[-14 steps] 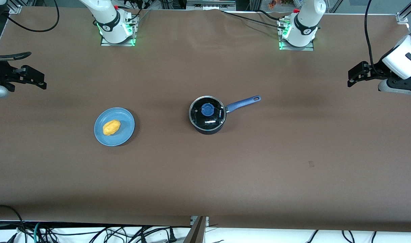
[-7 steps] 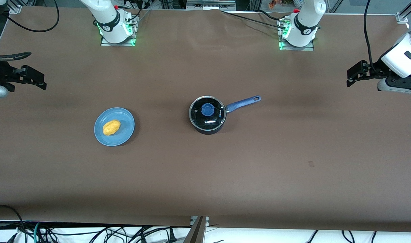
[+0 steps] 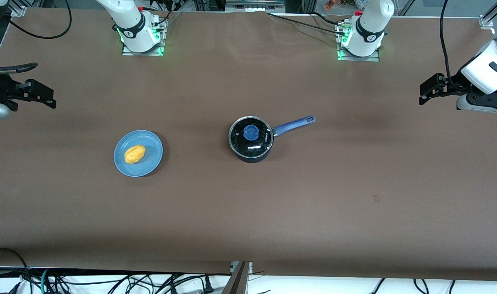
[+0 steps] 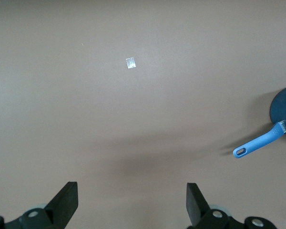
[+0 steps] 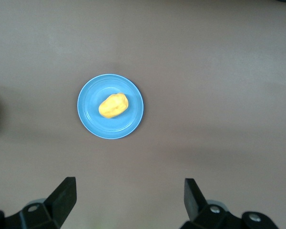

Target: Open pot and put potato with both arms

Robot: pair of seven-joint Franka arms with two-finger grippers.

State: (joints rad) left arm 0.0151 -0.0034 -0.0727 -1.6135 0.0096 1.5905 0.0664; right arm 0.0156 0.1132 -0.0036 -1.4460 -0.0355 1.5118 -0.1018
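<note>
The black pot (image 3: 251, 139) stands mid-table with its glass lid on, blue knob (image 3: 251, 132) on top, blue handle (image 3: 294, 124) toward the left arm's end. Its handle shows in the left wrist view (image 4: 257, 144). The yellow-orange potato (image 3: 134, 154) lies on a blue plate (image 3: 150, 161) toward the right arm's end; the right wrist view shows the potato (image 5: 113, 105) too. My left gripper (image 3: 424, 96) is open and empty, high over the table's left-arm end. My right gripper (image 3: 50, 100) is open and empty over the right-arm end.
The brown table cover (image 3: 248, 212) spans the whole top. A small pale tape mark (image 3: 376, 198) lies on it toward the left arm's end, nearer the front camera than the pot. Cables hang along the front edge.
The left arm's wrist shifted slightly between one second ago and half a second ago. Nothing else has moved.
</note>
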